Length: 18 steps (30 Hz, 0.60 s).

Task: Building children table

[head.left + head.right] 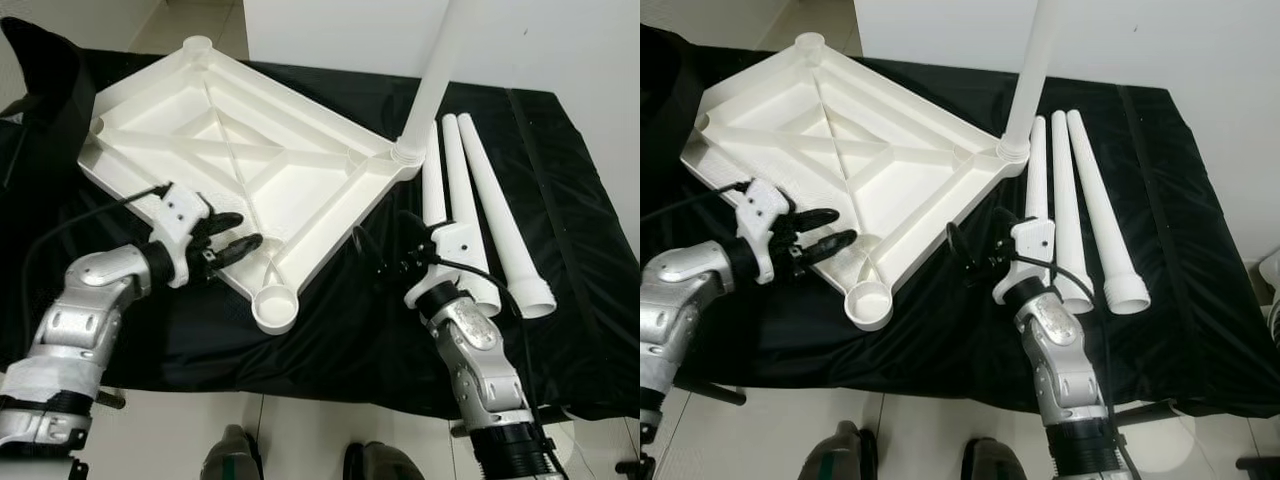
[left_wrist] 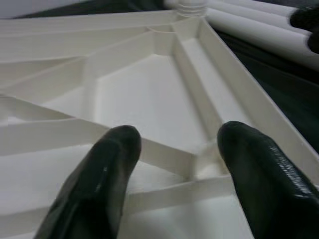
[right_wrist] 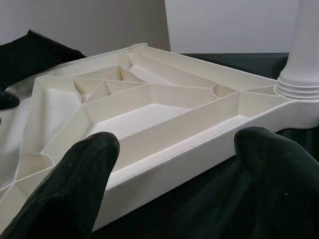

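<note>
A white plastic tabletop [image 1: 300, 175] lies upside down on a black cloth, its ribs facing up. One white leg [image 1: 430, 80] stands upright in its right corner socket [image 1: 407, 152]. The near corner socket [image 1: 275, 305] holds nothing. Three loose white legs [image 1: 500, 220] lie side by side to the right. My left gripper [image 1: 235, 232] is open at the tabletop's near-left rim, its fingertips [image 2: 99, 184] just above the ribs. My right gripper [image 1: 385, 250] is open over the cloth, pointing at the tabletop's near-right rim [image 3: 164, 164] and a little apart from it.
The black cloth [image 1: 340, 340] covers a low surface whose front edge is close to me. A dark bundle of fabric [image 1: 45, 90] lies at the far left. A white wall [image 1: 330, 30] stands right behind the surface. Pale floor [image 1: 300, 430] shows below.
</note>
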{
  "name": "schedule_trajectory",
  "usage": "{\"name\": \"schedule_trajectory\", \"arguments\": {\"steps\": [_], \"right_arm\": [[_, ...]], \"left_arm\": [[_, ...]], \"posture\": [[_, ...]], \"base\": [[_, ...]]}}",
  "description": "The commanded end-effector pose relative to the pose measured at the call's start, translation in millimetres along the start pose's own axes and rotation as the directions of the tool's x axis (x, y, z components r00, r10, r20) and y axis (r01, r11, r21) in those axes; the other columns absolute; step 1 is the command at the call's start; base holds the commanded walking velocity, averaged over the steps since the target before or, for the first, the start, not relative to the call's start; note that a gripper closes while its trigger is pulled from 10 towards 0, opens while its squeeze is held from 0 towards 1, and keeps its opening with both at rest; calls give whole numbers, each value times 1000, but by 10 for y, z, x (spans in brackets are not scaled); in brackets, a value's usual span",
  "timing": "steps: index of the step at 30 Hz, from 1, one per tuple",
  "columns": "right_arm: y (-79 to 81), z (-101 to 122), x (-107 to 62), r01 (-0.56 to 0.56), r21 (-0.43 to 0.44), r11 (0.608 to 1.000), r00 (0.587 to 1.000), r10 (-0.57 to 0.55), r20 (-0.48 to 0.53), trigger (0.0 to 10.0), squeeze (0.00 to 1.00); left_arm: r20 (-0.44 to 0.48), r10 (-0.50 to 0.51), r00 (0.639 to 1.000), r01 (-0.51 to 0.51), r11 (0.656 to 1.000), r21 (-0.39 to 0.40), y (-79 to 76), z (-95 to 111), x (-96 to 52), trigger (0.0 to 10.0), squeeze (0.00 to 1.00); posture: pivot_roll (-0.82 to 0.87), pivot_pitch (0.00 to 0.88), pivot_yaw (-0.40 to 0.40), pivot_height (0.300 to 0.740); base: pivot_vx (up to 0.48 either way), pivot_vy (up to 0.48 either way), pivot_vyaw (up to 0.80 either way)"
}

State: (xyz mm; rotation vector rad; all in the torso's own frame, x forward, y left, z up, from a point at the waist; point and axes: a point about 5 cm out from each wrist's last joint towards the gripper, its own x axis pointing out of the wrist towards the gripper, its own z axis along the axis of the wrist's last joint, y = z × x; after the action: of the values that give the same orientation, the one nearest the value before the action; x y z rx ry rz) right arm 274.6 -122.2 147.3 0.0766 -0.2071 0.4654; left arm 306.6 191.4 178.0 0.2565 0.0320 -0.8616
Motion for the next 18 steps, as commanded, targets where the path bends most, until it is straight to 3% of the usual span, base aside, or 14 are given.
{"name": "schedule_trajectory", "arguments": {"steps": [1, 2, 3, 4, 9, 13, 18], "right_arm": [[-6, -28, -9, 3, 7, 1000, 1000, -3, -14, 10000, 0], [-6, -28, -9, 3, 7, 1000, 1000, -3, -14, 10000, 0], [-5, -23, -8, 1, 8, 1000, 1000, -1, -13, 10000, 0], [-7, -18, -6, -1, 7, 1000, 1000, 1, -12, 10000, 0], [-17, -10, 0, -4, 4, 1000, 1000, 4, -11, 10000, 0], [-23, -3, -8, -5, -2, 1000, 1000, 5, -10, 10000, 0], [-20, 5, -18, -1, -3, 1000, 1000, 1, -8, 10000, 0]], "left_arm": [[-27, -82, 996, 82, 996, 22, -48, -27, -13, 10000, 1000], [-27, -82, 996, 82, 996, 22, -48, -27, -13, 10000, 1000], [-96, -98, 991, 105, 992, 71, -61, -109, -22, 10000, 1000], [-140, -120, 983, 134, 986, 95, -71, -150, -25, 10000, 0], [-206, -165, 965, 193, 973, 124, -83, -199, -28, 10000, 0], [-306, -207, 929, 270, 946, 180, -38, -278, 18, 10000, 0], [-323, -201, 925, 274, 940, 202, 15, -275, 75, 10000, 0]], "posture": [[22, 106, 6, 740], [22, 106, 6, 740], [24, 107, 7, 740], [25, 109, 7, 740], [25, 109, 7, 740], [21, 113, 12, 740], [11, 114, 20, 740]], "base": [[0, 0, 0], [0, 0, 0], [0, 0, 0], [0, 0, 0], [0, 0, 0], [0, 0, 0], [0, 0, 0]]}}
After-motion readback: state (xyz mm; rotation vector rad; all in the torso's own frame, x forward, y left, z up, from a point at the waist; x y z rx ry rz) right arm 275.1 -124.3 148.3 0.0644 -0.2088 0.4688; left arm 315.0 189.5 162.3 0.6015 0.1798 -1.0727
